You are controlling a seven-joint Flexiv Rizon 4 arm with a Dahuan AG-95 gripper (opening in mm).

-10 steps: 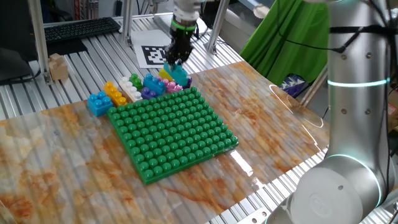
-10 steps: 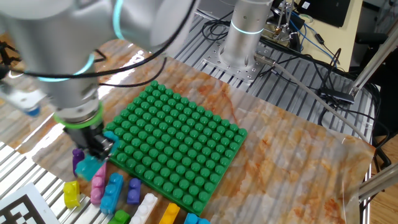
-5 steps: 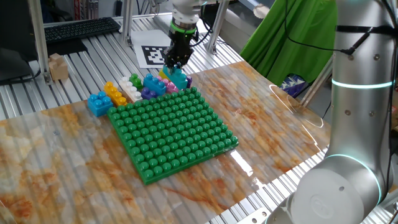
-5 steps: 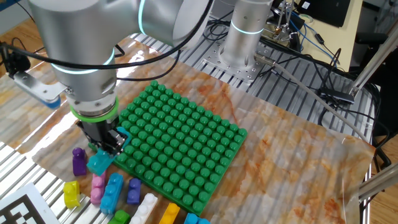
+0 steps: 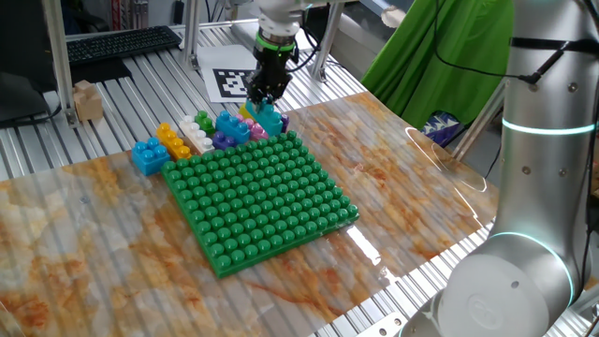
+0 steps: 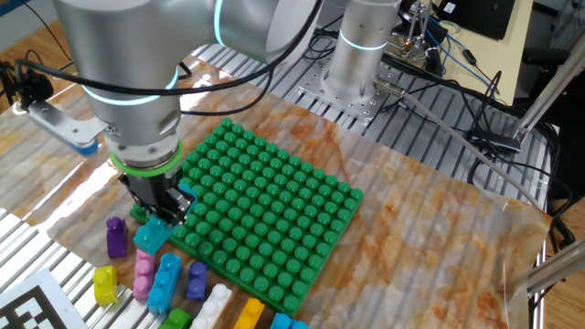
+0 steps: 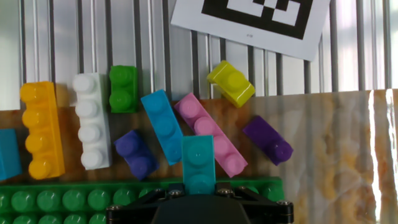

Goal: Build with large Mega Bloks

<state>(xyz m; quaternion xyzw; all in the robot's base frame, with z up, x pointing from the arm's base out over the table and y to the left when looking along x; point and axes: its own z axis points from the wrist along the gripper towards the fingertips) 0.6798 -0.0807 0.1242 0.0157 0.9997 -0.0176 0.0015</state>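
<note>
My gripper [image 7: 199, 191] is shut on a teal Mega Blok [image 7: 199, 163], holding it well above the green baseplate's [image 7: 62, 200] far edge. The other fixed view shows the gripper [image 6: 165, 212] with the teal Blok [image 6: 151, 236] hanging below it beside the plate's corner [image 6: 196, 239]. Loose Bloks lie past the edge: a long yellow [image 7: 40, 129], a white [image 7: 89, 121], a small green [image 7: 123, 88], a blue [image 7: 161, 126], a pink [image 7: 209, 133], a small yellow [image 7: 231, 83] and two purple ones [image 7: 135, 154] [image 7: 267, 140]. In one fixed view the gripper [image 5: 265, 94] hangs over this cluster.
A printed marker sheet [image 7: 249, 18] lies on the slatted metal table beyond the Bloks. Another blue Blok [image 5: 148, 154] sits at the baseplate's left corner. A keyboard [image 5: 122, 42] and a small box [image 5: 87, 99] are at the far left. Green cloth [image 5: 430, 56] hangs at the right.
The gripper, with the teal Blok in it, has shifted from over the loose Bloks toward the baseplate's edge. The loose Bloks have not moved.
</note>
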